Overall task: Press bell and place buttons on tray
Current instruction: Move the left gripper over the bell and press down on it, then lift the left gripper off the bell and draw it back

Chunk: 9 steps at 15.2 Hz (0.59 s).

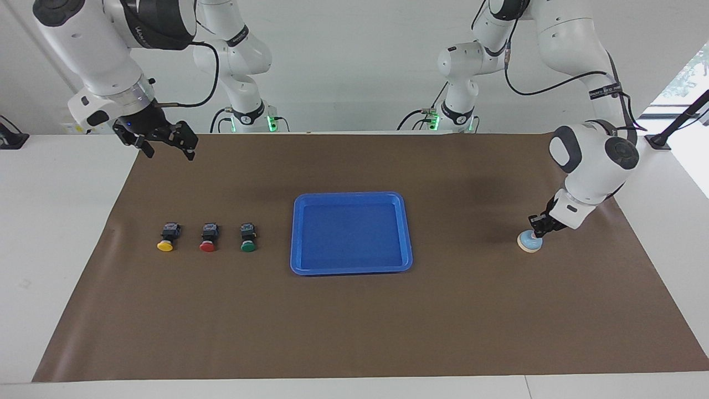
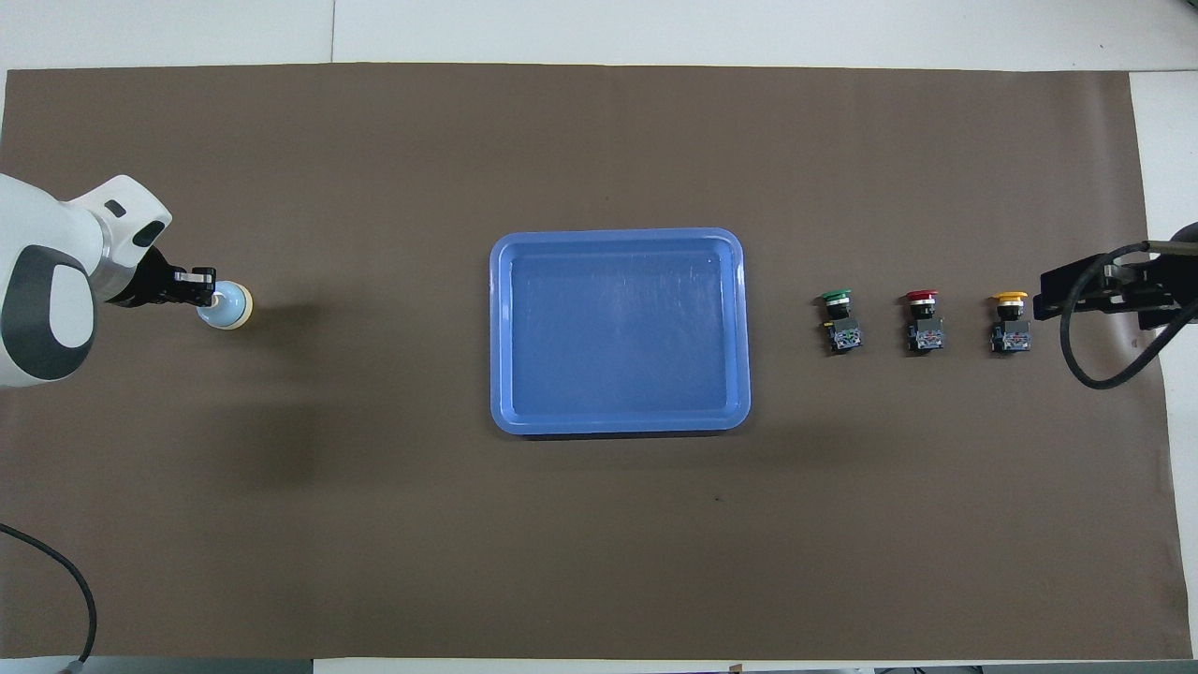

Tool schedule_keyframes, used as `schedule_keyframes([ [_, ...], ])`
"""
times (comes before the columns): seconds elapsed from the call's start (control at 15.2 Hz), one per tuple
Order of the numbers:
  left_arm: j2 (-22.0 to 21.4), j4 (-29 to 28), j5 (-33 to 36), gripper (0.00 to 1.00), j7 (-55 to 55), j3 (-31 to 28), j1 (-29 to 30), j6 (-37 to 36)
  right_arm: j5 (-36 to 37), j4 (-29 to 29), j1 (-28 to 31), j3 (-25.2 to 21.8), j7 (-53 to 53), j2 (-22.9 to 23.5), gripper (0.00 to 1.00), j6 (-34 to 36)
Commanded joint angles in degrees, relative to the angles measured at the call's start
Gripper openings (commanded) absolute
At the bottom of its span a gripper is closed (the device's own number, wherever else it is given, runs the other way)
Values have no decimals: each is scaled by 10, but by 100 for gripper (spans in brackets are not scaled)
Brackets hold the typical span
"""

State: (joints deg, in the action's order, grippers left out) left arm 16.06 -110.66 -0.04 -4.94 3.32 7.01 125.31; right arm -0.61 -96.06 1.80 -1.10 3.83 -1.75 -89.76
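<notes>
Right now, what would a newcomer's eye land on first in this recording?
The bright blue tray in the middle of the brown mat, with nothing in it. Then the left end effector, shut, tips down on the bell at the left arm's end. Three buttons line up at the right arm's end, where the right end effector waits open.

Left gripper (image 1: 538,233) closed, apparently touching the bell (image 1: 529,243), right gripper (image 1: 164,145) open, raised, waiting
</notes>
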Motion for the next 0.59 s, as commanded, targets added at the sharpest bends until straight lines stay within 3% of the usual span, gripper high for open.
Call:
schedule_keyframes([
  [0.0, 8, -13, 10, 0, -2, -2, -3, 18, 5, 7, 4, 4, -1, 1, 100, 10],
  [0.33, 8, 4, 10, 0, -4, -2, -3, -3, 5, 7, 4, 4, -1, 1, 100, 10],
  [0.53, -1, 60, 10, 0, -3, -1, -5, -103, 5, 7, 4, 4, -1, 1, 100, 10],
])
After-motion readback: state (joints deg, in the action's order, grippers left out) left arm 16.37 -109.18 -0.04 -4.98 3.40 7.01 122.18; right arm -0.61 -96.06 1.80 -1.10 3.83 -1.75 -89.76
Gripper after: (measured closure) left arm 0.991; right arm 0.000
